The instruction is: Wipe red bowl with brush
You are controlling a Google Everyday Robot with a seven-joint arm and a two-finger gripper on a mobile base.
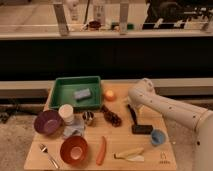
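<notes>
Red bowl point(74, 150): placed at the front left of the table point(167, 147), between fork point(48, 155) and carrot point(101, 150). Brush point(133, 116): seen right of the grapes point(113, 117), near the black block point(142, 129). Gripper point(130, 105): positioned at the brush's far end; its grip cannot be told.

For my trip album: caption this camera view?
The robot's gripper poised at the brush; red bowl sits at the near edge of the table.

We log a wooden table point(150, 150) carrying green tray point(75, 79), purple bowl point(47, 122), red bowl point(74, 149), carrot point(101, 150), brush point(133, 116). Gripper point(130, 106) low over it, by the brush.
</notes>
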